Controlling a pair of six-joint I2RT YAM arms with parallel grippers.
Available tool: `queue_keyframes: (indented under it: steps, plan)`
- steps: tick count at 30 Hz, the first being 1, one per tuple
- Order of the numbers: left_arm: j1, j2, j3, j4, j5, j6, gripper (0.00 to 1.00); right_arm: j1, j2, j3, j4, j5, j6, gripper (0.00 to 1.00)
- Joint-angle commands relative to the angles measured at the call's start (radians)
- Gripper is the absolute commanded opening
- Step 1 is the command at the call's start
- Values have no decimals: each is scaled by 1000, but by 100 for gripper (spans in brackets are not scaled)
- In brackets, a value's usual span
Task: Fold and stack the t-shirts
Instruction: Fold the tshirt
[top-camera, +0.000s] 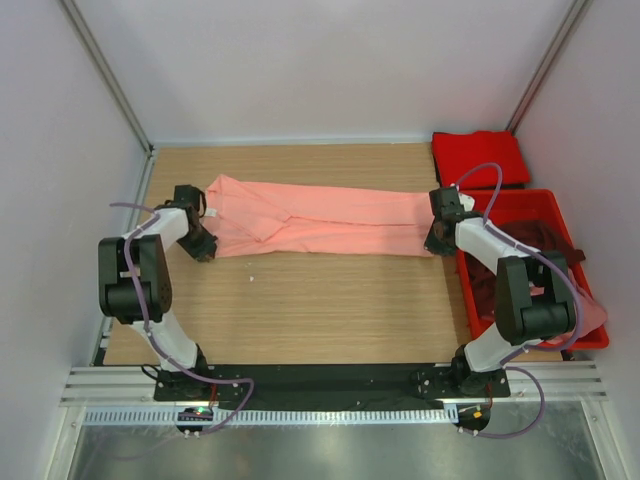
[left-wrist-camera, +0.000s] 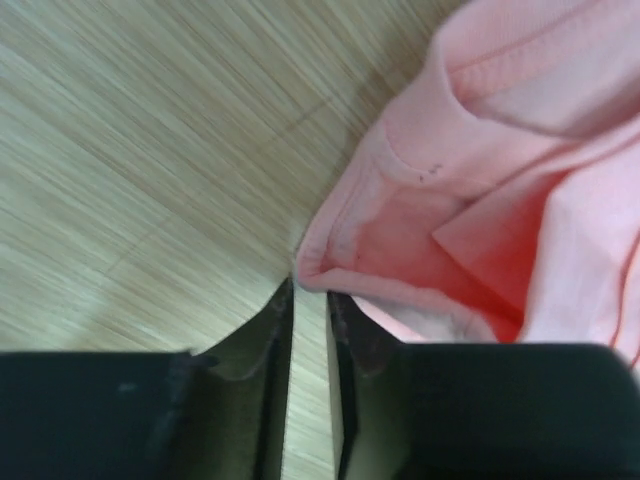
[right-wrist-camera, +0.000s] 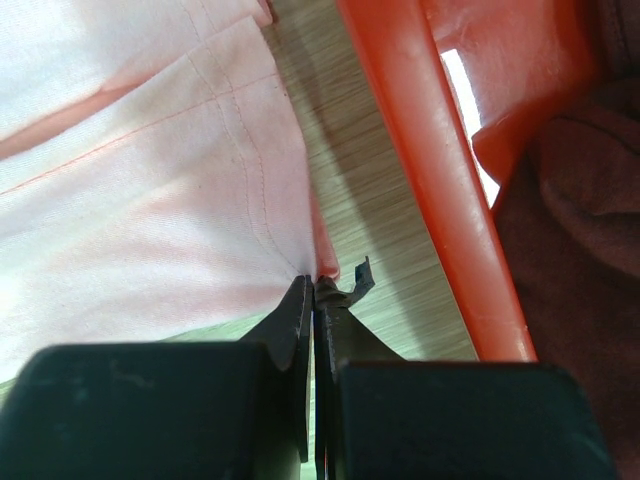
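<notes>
A salmon-pink t-shirt lies stretched in a long band across the wooden table between both arms. My left gripper is at its left end. In the left wrist view the jaws stand narrowly open with bare wood showing between them, and the shirt's rolled edge sits just past the fingertips. My right gripper is at the right end, shut on the hem corner of the shirt. A bright red t-shirt lies folded at the back right.
A red plastic bin stands right of the right gripper; its rim is close beside the fingers. In it lie a dark maroon shirt and a dusty pink one. Pale walls enclose the table.
</notes>
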Motion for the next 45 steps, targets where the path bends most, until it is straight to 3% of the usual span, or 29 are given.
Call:
queue_keyframes:
  steps: [1,4,18,20,22,25,30,36,45]
  plan:
    - [6,58,73,-82,-124,6,14,0,-35,28,-31,24,-13,1]
    - [9,95,122,-127,-167,19,1,3,-52,1,-26,-11,-23,1]
    - [15,66,177,-253,-328,67,0,71,-202,-205,-14,-130,67,1]
    - [18,51,192,-277,-325,61,6,80,-218,-222,-25,-70,60,8]
    - [21,32,211,-291,-318,67,24,81,-221,-208,-49,-36,49,17]
    - [23,-20,271,-329,-325,93,35,80,-238,-167,-97,-28,21,31]
    - [12,-100,337,-277,-76,161,42,81,-313,-93,-141,-18,-12,36]
    - [4,-2,378,-242,182,141,41,81,-325,-41,-152,-31,-25,36]
    - [-55,64,269,-82,276,50,47,81,-322,-50,-118,-42,-40,36]
